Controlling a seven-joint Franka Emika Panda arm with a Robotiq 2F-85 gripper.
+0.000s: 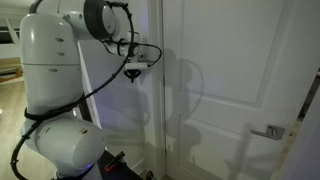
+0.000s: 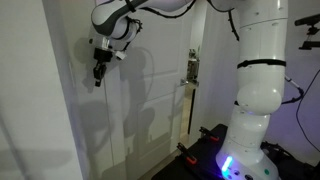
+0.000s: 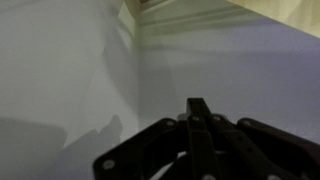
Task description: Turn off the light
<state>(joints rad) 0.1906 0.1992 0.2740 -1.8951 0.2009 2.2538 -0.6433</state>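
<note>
My gripper (image 1: 134, 72) hangs from the white arm, fingers pointing down, close to the white wall beside the door frame. It also shows in an exterior view (image 2: 98, 73) against the bare wall. In the wrist view the two black fingers (image 3: 198, 108) are pressed together with nothing between them, facing plain white wall. The white switch plate does not show in any view; it is hidden or out of view. The lamp is out of view.
A white panelled door (image 1: 225, 80) with a silver lever handle (image 1: 268, 131) stands beside the arm. The door edge with a metal latch plate (image 2: 190, 68) shows in an exterior view. The robot's white base (image 2: 234, 161) stands near the doorway. Door trim (image 3: 190, 15) crosses the top of the wrist view.
</note>
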